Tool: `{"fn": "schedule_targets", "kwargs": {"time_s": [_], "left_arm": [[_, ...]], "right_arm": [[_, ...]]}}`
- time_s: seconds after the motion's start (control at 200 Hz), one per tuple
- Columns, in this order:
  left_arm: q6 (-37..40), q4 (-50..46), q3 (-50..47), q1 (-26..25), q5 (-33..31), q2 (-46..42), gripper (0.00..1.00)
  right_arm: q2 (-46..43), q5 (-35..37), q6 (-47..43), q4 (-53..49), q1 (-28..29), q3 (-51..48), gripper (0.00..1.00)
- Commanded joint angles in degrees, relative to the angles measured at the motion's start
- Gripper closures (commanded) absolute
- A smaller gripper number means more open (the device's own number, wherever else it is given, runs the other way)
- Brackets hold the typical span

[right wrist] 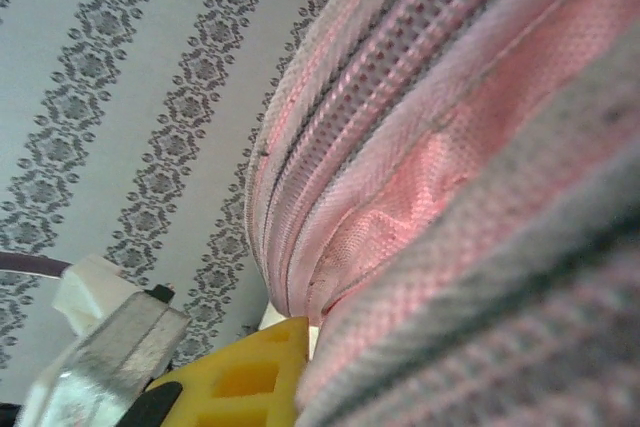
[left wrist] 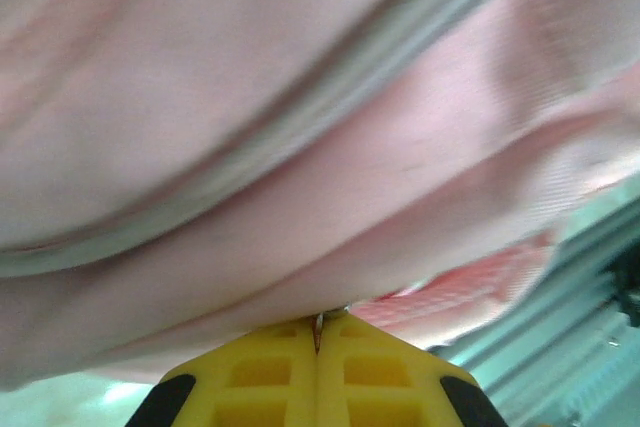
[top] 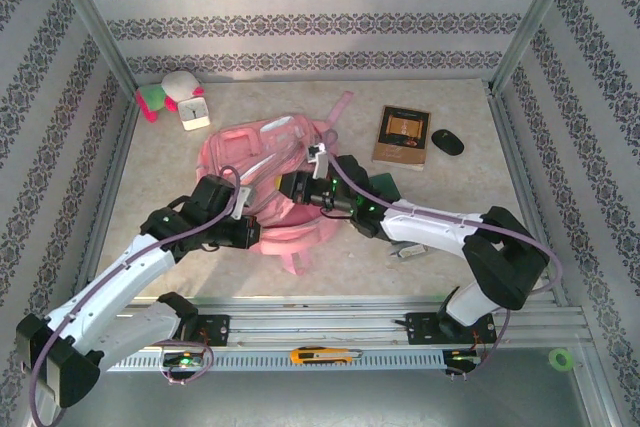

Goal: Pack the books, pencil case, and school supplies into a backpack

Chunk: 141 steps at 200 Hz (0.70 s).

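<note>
Both arms are on the pink backpack (top: pixel 262 162) in the middle of the table, so this is the opening step and packing has not begun. The left gripper (top: pixel 250 232) sits at the bag's near edge. On its wrist view the yellow fingers (left wrist: pixel 250 377) are pressed flat together, with a fold of pink fabric running right into the tips. That looks like a tight pinch on the cloth.

The right gripper (top: pixel 293 185) reaches in from the other side, over the bag's upper part. Its wrist view shows one yellow finger (right wrist: pixel 255 367) tucked against the zip band. The jaws are nearly closed and seem to be clamped on that edge, though cloth hides the second finger. Whether the zip is already parted, I cannot tell.

Nothing looks packed. The book (top: pixel 402 135) lies flat at the far right, well apart from the bag, with a black oval object (top: pixel 447 142) just beside it. The dark green pencil case (top: pixel 386 184) peeks out beside the right forearm, near the bag.

The next move calls for drawing the two holds apart to spread the mouth. Then one gripper has to let go and fetch. The right is nearer the case and book, while the left holds the edge up. Soft fabric may sag shut once released.
</note>
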Motion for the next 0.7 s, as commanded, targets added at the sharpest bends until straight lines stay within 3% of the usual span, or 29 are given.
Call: {"fn": "schedule_targets", "kwargs": {"time_s": [0.0, 0.155, 0.29, 0.7], "left_arm": [[3.6, -3.8, 2.3, 1.0, -11.8, -1.2, 1.0], [6.1, -3.0, 3.2, 1.4, -22.2, -2.4, 1.0], [8.2, 2.2, 2.4, 4.0, -26.4, -1.7, 1.0], [11.9, 18.3, -1.4, 16.8, -20.3, 1.4, 1.0]], "right_arm": [[-5.3, -7.4, 1.1, 4.3, -1.8, 1.0, 1.0], [-8.4, -14.4, 2.9, 1.1, -5.3, 2.8, 1.0], [-9.9, -21.0, 3.9, -3.5, -8.4, 6.2, 1.0], [-9.4, -38.9, 7.7, -7.7, -16.5, 15.0, 1.0]]}}
